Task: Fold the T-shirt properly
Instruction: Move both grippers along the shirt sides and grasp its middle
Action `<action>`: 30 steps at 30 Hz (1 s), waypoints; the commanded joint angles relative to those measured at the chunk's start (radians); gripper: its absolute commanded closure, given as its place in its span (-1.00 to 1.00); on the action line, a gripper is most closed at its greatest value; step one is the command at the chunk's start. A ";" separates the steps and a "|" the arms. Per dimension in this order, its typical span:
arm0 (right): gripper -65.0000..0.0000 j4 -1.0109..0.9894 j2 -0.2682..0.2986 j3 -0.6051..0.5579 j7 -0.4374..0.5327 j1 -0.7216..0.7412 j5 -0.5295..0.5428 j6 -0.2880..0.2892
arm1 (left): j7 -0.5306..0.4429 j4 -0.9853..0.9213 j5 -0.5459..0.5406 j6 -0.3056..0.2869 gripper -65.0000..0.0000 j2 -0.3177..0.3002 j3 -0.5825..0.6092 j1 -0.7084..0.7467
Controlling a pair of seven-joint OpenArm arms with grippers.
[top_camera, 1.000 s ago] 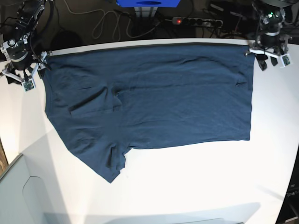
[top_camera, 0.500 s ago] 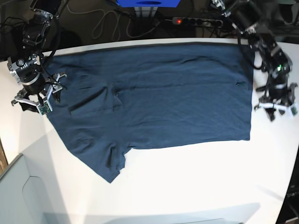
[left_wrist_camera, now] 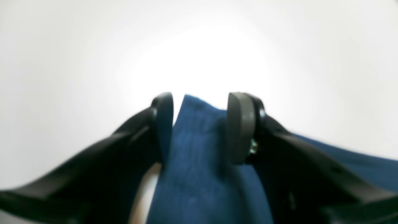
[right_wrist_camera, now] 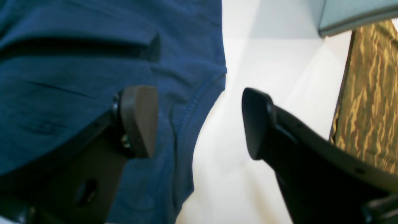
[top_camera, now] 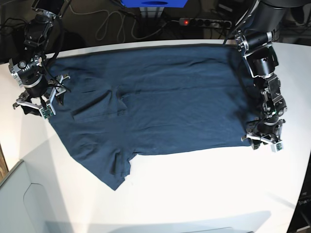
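The dark teal-blue T-shirt [top_camera: 160, 102] lies spread flat on the white table [top_camera: 204, 194], one sleeve pointing to the near left. My left gripper [top_camera: 264, 142] is at the shirt's near right corner. In the left wrist view it [left_wrist_camera: 200, 118] stands open, and the corner of the T-shirt [left_wrist_camera: 199, 161] lies between its fingers. My right gripper [top_camera: 34, 108] is at the shirt's left edge. In the right wrist view it [right_wrist_camera: 196, 121] is open, with one finger [right_wrist_camera: 138, 118] over the T-shirt [right_wrist_camera: 62, 77] and the other over bare table, the stitched hem between them.
Behind the table are a power strip [top_camera: 201, 22] with a red light, loose cables [top_camera: 112, 22] and a blue box [top_camera: 154, 4]. A grey bin [top_camera: 19, 194] stands at the near left corner; its edge [right_wrist_camera: 357, 12] shows beside a brown patterned floor [right_wrist_camera: 367, 93].
Both grippers have come from the shirt's far corners toward the near side. The left one went on to the near right corner; the right one has stayed at the left edge for half a second.
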 commanded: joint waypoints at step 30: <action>-0.23 -0.216 0.010 -0.003 0.019 0.266 0.009 0.014 | -0.129 -0.160 -0.015 -0.001 1.00 -0.038 0.109 -0.051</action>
